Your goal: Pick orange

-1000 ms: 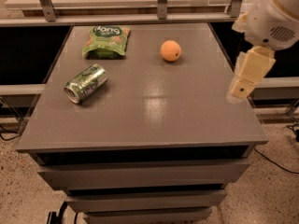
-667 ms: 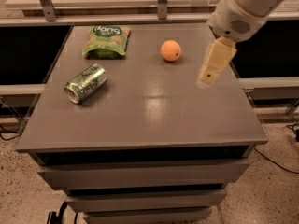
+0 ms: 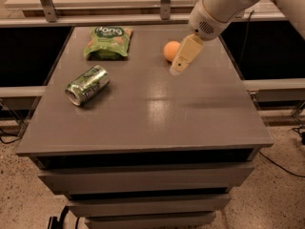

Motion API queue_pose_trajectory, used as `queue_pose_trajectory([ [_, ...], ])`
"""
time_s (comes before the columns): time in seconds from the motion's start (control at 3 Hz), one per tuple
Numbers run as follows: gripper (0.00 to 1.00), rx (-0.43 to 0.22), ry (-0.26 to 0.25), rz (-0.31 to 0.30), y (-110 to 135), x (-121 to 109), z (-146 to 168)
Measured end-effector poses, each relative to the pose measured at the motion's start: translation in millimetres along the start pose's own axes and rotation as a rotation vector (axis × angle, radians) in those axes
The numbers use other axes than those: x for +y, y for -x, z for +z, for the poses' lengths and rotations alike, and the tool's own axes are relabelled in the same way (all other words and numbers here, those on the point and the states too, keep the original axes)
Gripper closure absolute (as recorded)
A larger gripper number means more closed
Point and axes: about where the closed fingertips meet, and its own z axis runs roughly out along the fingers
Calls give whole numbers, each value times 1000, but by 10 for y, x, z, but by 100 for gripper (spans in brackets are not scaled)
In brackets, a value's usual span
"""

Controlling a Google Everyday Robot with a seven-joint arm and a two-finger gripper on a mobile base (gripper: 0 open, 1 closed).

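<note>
A robot's cream-coloured plastic hand (image 3: 177, 68) hangs tilted over the far right part of a flat grey desk (image 3: 157, 118). Its tip is just beside and in front of a small round orange with smooth matte skin (image 3: 170, 50). The orange sits on the desk near the far edge, its right side hidden behind the hand. From this angle it cannot be told whether the hand stands wide or narrow, and it holds nothing that can be seen.

The orange is probably light and firm with slight give. As a ball on a smooth top, it would likely roll at any sideways nudge, though the matte peel should offer fair grip. The soundest hold appears to be from above, across its widest middle, pressed evenly from two opposite sides and gently enough not to bruise.

A dented green metal drinks can (image 3: 87, 85) lies on its side well to the left. A flat green foil snack bag (image 3: 108, 42) rests at the far left. Both are well apart from the fruit.
</note>
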Motion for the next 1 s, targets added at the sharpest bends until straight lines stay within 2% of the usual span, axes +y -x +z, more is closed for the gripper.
queue_pose_trajectory([
  [0.67, 0, -144, -21, 207, -14, -567, 635],
  [1.0, 0, -210, -17, 275, -35, -727, 853],
])
